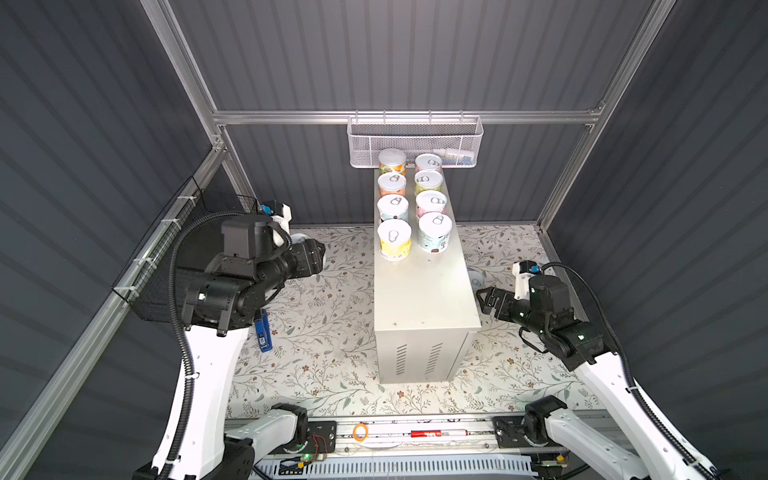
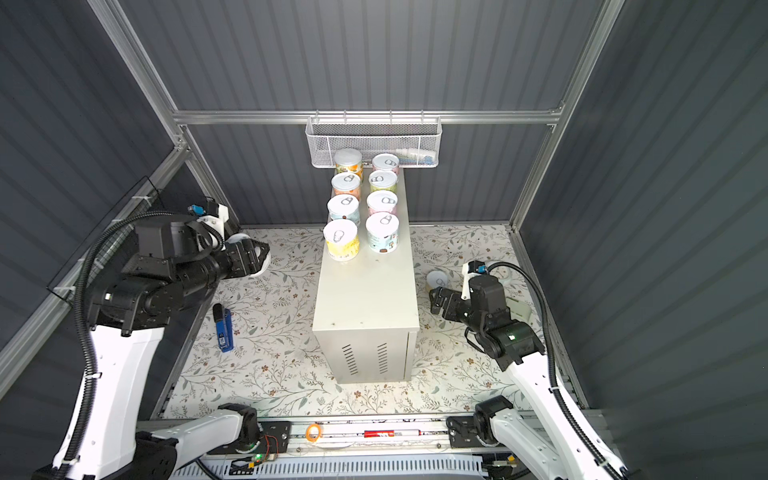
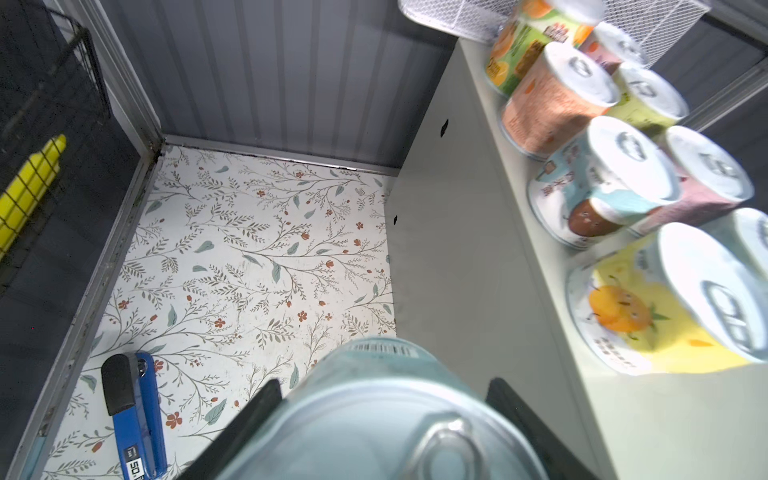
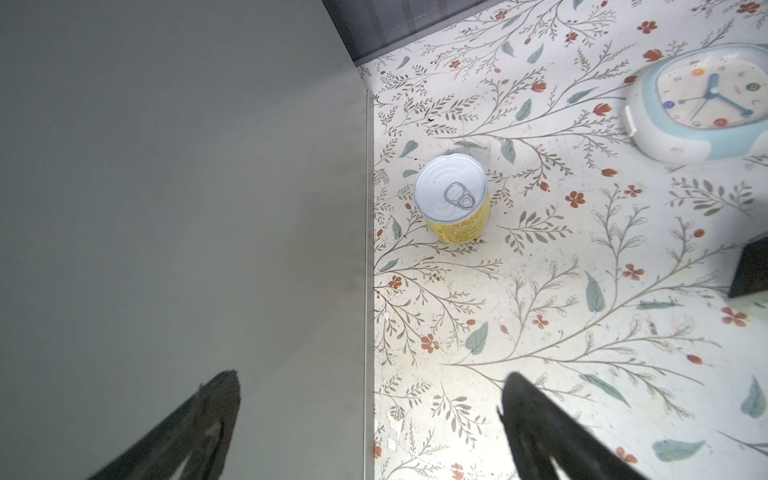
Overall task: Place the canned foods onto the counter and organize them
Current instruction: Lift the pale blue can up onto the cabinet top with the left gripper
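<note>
The counter (image 1: pixel 424 299) is a tall cream box standing on the floral mat. Several canned foods stand in two rows at its far end, the nearest being a yellow one (image 1: pixel 394 241) and a pale blue-white one (image 1: pixel 435 232). Left of the counter, my left gripper (image 1: pixel 319 257) is shut on a light-blue can (image 3: pixel 374 415), with a black finger on each side of it. My right gripper (image 1: pixel 484 301) hangs open and empty beside the counter's right side. A yellow can (image 4: pixel 453 199) stands upright on the mat just beyond it, close to the counter wall (image 4: pixel 187 208).
A blue stapler (image 1: pixel 262 332) lies on the mat under my left arm. A white mesh basket (image 1: pixel 415 141) hangs on the back wall just above the farthest cans. A black wire basket (image 1: pixel 166 257) is on the left wall. A pale blue clock (image 4: pixel 702 104) lies to the right of the yellow can.
</note>
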